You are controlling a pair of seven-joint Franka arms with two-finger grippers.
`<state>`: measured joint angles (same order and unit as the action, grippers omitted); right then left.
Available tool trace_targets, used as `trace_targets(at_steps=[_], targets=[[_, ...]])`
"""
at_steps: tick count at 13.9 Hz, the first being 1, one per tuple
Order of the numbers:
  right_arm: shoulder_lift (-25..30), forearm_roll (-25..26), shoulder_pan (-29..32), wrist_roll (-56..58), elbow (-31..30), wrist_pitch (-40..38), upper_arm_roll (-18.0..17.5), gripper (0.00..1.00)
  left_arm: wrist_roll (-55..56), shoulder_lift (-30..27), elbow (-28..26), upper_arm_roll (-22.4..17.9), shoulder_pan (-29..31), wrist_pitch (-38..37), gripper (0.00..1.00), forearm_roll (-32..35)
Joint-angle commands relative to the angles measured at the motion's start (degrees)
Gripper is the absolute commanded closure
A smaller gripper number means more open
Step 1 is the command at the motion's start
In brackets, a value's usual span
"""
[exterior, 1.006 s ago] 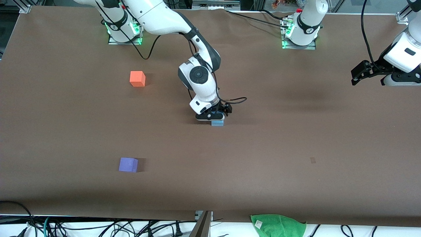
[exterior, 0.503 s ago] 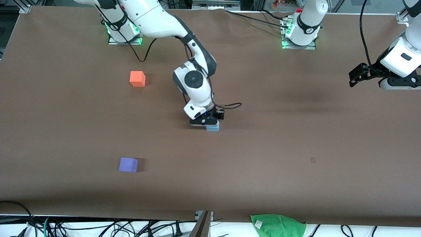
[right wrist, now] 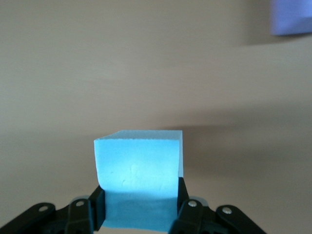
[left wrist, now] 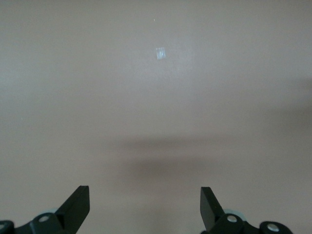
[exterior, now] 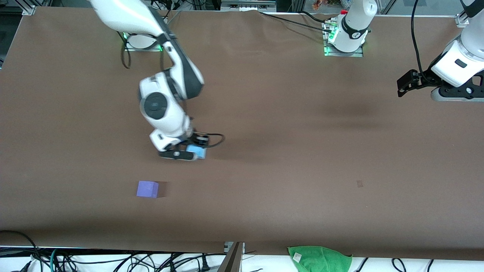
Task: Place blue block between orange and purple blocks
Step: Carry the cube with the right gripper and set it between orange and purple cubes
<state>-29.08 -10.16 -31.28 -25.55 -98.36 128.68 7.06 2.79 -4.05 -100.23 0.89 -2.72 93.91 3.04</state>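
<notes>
My right gripper [exterior: 192,153] is shut on the sky-blue block [exterior: 199,152] and holds it well above the brown table. In the right wrist view the blue block [right wrist: 139,168] sits between the two black fingers [right wrist: 95,209]. The violet-purple block [exterior: 147,189] lies on the table nearer the front camera, toward the right arm's end; its corner shows in the right wrist view [right wrist: 292,17]. The orange block is hidden by the right arm. My left gripper [exterior: 404,85] waits open and empty over the left arm's end of the table; it also shows in the left wrist view [left wrist: 145,197].
A green cloth [exterior: 319,258] lies past the table's front edge. A small pale mark [exterior: 359,184] is on the table surface and shows in the left wrist view [left wrist: 160,52]. Cables run near the arm bases.
My right gripper has carried the blue block toward the right arm's end of the table and slightly nearer the camera. The right arm now covers the orange block. The left gripper drifted slightly.
</notes>
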Motion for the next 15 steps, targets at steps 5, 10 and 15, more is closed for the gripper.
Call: trace_targets(at_steps=[5,10,15], targets=[[12.03,-0.04,3.07,10.86,-27.22,11.67,4.89,1.0,-0.33,0.88,2.23,1.13,-0.1,-2.68,0.0,-0.84],[9.84,-5.14,4.21,18.59,-28.37,14.65,5.69,0.83,-0.33,0.8,2.23,1.13,-0.1,-2.68,0.0,-0.75],[7.19,-5.75,5.35,21.33,-28.64,19.41,5.6,0.0,-0.33,0.8,2.32,1.3,-0.1,-2.68,0.0,-0.75]])
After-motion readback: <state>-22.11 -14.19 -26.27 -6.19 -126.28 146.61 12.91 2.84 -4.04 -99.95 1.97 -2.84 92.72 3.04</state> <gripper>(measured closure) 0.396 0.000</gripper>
